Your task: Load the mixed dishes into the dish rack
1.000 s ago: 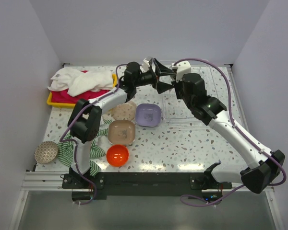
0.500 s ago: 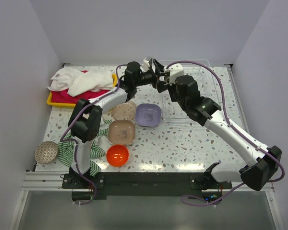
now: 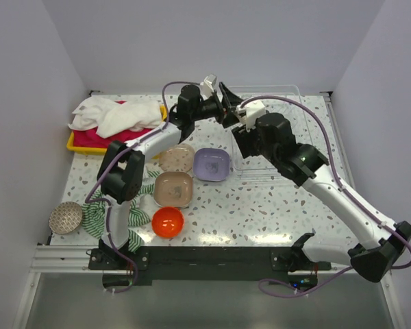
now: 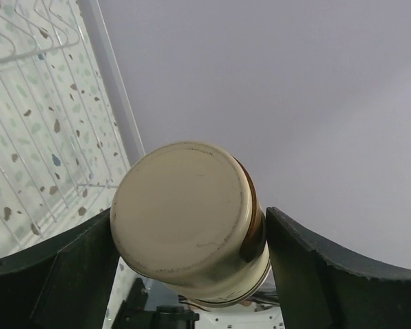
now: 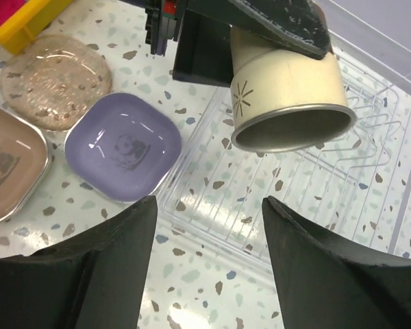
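Over the left end of the dish rack [image 5: 342, 185] I have the left gripper [image 4: 190, 211] clamped on the beige cup [image 5: 288, 96], one dark finger on each side of its body. The cup is off the wires and tipped over: its flat base faces the left wrist camera and its open mouth faces the right wrist camera, slanting down toward the rack. A small starburst mark shows on its side.

The right gripper [image 5: 209, 202] hovers just beside the cup, over the rack's left edge. Its fingers are spread wide apart with nothing between them and not touching the cup.

Just beside the rack's left edge lies the lilac square plate [image 3: 212, 165], flat on the table. Left of it sits one tan plate [image 3: 176, 158], with a second tan plate [image 3: 173, 188] nearer the arm bases. The orange bowl [image 3: 168, 222] and the speckled bowl [image 3: 66, 217] lie well apart from the rack, beside the green striped cloth [image 3: 96, 216]. I can see no dish standing among the rack's wires, though the right arm hides part of it.
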Motion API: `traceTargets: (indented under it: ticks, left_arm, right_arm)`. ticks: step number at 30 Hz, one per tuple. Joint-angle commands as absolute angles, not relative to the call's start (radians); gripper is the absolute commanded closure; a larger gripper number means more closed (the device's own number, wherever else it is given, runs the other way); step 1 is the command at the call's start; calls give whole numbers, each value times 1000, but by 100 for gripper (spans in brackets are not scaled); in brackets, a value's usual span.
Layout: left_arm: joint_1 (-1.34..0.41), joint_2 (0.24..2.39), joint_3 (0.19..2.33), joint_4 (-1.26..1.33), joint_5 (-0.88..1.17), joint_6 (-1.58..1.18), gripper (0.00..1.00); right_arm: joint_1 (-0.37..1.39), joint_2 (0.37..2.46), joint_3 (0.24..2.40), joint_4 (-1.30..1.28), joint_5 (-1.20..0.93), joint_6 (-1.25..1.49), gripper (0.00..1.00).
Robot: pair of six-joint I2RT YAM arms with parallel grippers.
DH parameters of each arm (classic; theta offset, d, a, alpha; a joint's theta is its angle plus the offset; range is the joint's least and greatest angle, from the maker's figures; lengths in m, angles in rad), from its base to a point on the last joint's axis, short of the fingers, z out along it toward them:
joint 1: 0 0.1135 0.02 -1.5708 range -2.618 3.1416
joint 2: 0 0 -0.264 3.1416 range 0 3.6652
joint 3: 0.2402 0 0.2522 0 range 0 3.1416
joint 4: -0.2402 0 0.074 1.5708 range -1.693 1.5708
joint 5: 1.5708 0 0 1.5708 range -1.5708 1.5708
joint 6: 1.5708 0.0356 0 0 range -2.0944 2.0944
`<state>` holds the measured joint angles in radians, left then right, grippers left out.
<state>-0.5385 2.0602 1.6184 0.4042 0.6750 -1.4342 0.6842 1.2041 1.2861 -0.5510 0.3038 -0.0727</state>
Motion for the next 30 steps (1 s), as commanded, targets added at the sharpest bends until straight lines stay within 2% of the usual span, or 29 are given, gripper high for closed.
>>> traceTargets:
  ticks: [1,3,6,9,11,14,18,30]
  left_arm:
    - [-505,2054,1674,384,664,-1197,100]
    - [-485,2048,1695,303,647,-1059,100]
    - [-459,2022,1716,169,594,-881,100]
    - [-431,1964,1720,72,537,-755,100]
    - [-416,1936,1712,19,512,-683,100]
    - [-382,1891,1710,-56,462,-596,100]
    - [-327,1839,1713,-107,402,-525,100]
    - [-222,1805,1792,-156,360,-377,100]
  right_arm:
    - [652,1137,1393,-713,166,-148,31]
    - [627,1152,1410,-808,57,-222,26]
    - [553,1187,1390,-903,-131,-377,24]
    - [451,1257,1394,-1003,-273,-550,24]
    - [387,1307,1410,-1108,-377,-708,28]
    - [333,1387,1434,-1166,-413,-833,31]
    - [322,1413,1363,-1105,-362,-939,31]
    - [304,1514,1259,-980,-316,-1008,35]
